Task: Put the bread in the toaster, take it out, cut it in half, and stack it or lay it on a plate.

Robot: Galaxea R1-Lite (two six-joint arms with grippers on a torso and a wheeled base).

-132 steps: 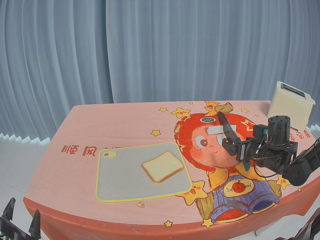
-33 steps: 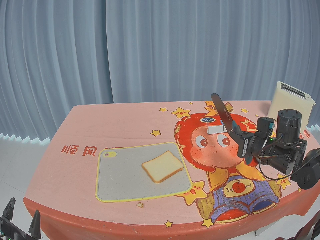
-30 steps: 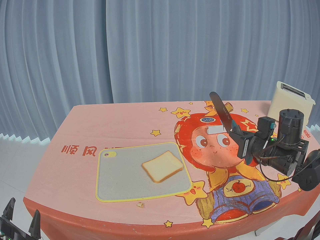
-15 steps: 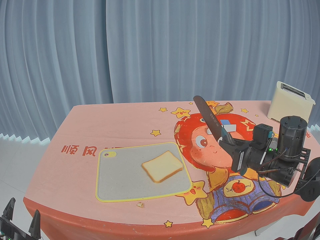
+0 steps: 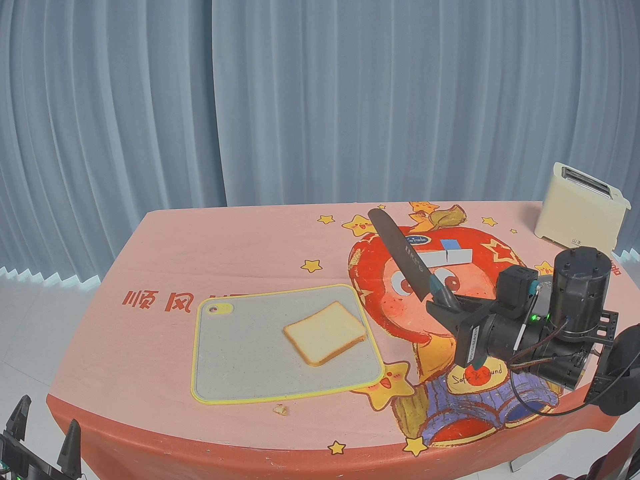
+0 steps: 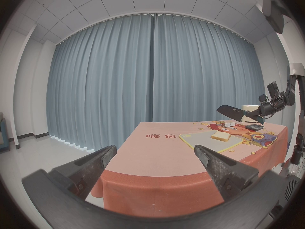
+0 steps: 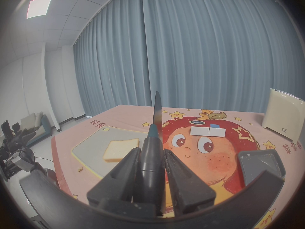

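Head view: bread (image 5: 325,333) flat on the cutting board (image 5: 243,351), well left of the right gripper (image 5: 448,307), which clamps a knife (image 5: 408,256) (blade raised). Left wrist: left gripper (image 6: 154,149) gapes, empty. Right wrist: dark tray (image 7: 260,163), possibly the plate, nearby.

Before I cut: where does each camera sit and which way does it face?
Head: above, looking forward and down at the table; right gripper holds the knife right of the bread.
Left wrist: low off the table's near-left corner, facing across it; open left gripper in front.
Right wrist: looks along the knife toward the cutting board; own fingers clamp the handle.
All share the bread.
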